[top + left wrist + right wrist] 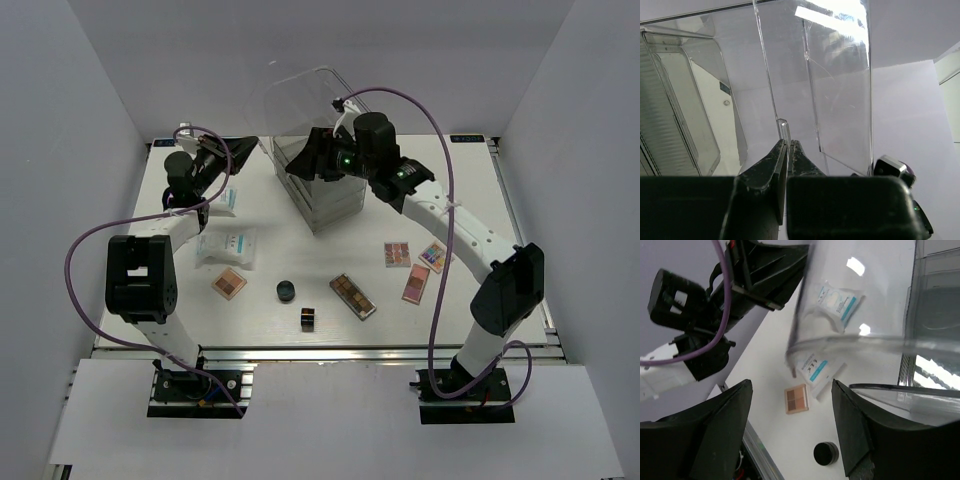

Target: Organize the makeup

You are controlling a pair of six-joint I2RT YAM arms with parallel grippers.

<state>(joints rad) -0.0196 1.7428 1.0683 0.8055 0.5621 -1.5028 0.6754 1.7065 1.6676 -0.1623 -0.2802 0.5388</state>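
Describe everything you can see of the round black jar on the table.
The round black jar is small, low and cylindrical, dark all over, with a faintly glossy, plastic-looking top. It seems closed, though no seam shows. It stands upright on the white table, towards the near edge, between the square brown palette on its left and the tiny dark cube, which is to its right and nearer. Nothing touches it; it stands apart from both neighbours.

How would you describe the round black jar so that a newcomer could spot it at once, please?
Start at the clear drawer box at the back of the table and come toward the near edge. The round black jar sits between a square brown palette and a long brown palette. It is the only round item; the dark cube beside it is boxy.
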